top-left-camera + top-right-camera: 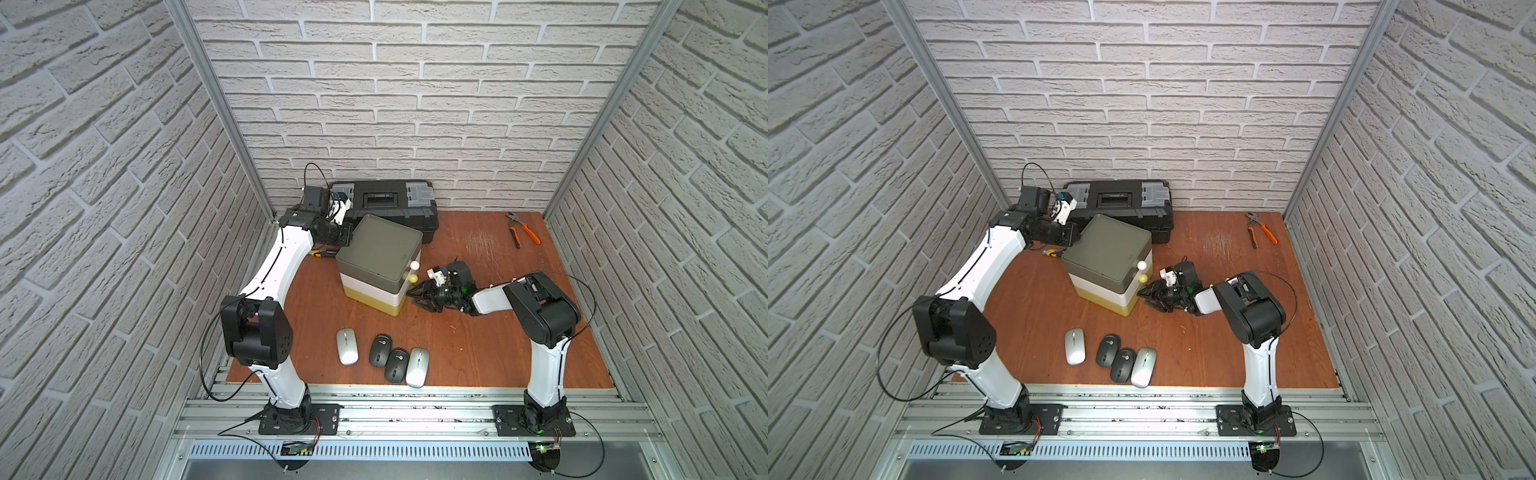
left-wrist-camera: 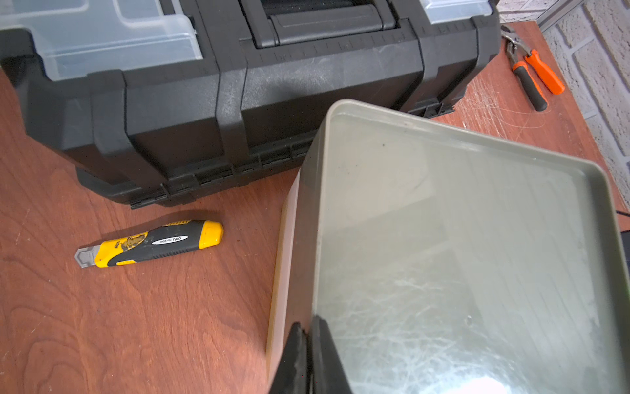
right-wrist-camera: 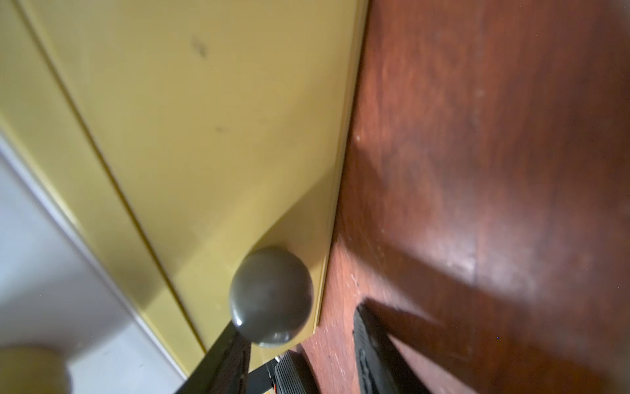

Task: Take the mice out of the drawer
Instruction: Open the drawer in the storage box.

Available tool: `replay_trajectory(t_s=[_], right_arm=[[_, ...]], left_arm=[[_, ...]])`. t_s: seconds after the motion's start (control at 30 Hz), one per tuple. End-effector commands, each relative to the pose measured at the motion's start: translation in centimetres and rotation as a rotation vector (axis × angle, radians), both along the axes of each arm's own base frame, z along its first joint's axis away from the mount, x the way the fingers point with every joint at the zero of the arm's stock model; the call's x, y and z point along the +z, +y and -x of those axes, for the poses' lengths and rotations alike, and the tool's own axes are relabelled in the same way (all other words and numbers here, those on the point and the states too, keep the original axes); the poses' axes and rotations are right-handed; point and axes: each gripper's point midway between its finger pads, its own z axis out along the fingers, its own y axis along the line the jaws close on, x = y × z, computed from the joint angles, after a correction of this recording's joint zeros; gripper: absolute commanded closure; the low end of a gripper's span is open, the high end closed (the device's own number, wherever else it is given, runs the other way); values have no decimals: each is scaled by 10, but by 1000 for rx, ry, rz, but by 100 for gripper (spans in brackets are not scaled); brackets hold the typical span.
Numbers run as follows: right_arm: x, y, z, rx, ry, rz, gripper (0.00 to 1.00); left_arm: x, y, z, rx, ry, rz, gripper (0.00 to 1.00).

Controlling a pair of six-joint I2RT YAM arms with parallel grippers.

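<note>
Left fingers [image 2: 325, 358] are pressed together with nothing between them. Their tips sit at the 10 o'clock corner of the drawer unit [image 1: 380, 249], right at the rim of its grey-green top; we cannot tell whether they touch it.

Right fingers [image 3: 373, 353] are spread, at 3 o'clock of the unit and low by the yellow bottom drawer [image 3: 204, 119]. The dark knob [image 3: 271, 295] sits between them. One finger is just at the knob's edge and the other stands clear of it on the counter [image 1: 478, 332] side, so there is no pinch.

We see four mice in both top views, all out on the counter at 6 o'clock of the unit, near the front edge. Running from 9 to 3 o'clock they are a silver mouse [image 1: 347, 346] slightly apart, then a black mouse [image 1: 380, 350], a second black mouse [image 1: 397, 365] and a second silver mouse [image 1: 417, 367], these three packed side by side and touching.

The mice lie well apart from both sets of fingers, roughly at 7 o'clock from the right ones and 5 o'clock from the left ones. The drawer fronts look pushed in, so we cannot see inside.

A toolbox [image 1: 386, 199] stands at 12 o'clock of the unit, a utility knife [image 2: 150, 244] lies at its 10 o'clock, and pliers [image 1: 524, 230] lie at its 2 o'clock.
</note>
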Motion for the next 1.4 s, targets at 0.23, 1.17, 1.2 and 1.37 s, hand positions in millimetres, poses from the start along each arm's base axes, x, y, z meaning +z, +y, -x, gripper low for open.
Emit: replay_trajectory(t_s=[0.23,1.17,1.2,1.37], right_arm=[[7,-5,-21,-33,-111,-25,51],[-14,-45,-33,-115,-99,-42,91],[-16,-53,-33,-129,-93,-44,90],[-24,-88,-21,-141,-47,-23,91]], left_arm=[[-84,3,60,3,385,-58,100],[-87,9,54,56,390,-91,100],[-86,11,53,65,386,-97,100],[-83,21,45,116,355,-111,100]])
